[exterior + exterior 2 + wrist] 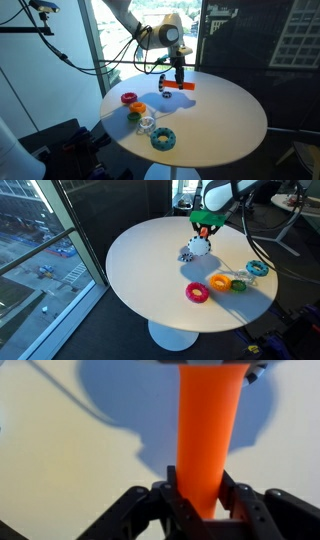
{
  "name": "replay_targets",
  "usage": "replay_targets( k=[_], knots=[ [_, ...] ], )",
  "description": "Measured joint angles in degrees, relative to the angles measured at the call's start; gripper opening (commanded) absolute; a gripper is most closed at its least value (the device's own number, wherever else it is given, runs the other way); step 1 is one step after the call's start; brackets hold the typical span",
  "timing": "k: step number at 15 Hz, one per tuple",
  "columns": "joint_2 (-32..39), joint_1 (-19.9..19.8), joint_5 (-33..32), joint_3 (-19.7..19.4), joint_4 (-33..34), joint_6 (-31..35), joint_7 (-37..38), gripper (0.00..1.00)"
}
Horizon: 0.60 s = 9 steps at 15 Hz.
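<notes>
4 col. rings [197, 292], 1 wht/blk pc [196, 248], 1 orange bar [208, 430], 1 tbl [140, 270]

In my wrist view the orange block [210, 430] is blurred and runs off the picture at 12 o'clock. Its near end is hidden between my fingers [168, 500]. My gripper [205, 510] is cut off at 6 o'clock. In an exterior view, the small dark object [163, 80] at 9 o'clock from my gripper is too small to name. My arm [125, 17] leaves that view at 12 o'clock.
</notes>
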Motion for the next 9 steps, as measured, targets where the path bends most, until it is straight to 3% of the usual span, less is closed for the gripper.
replay_targets(
  k=[9],
  knots=[
    [-0.09,3.23,-10.78,-3.32,0.13,2.76,10.0,0.16]
  ],
)
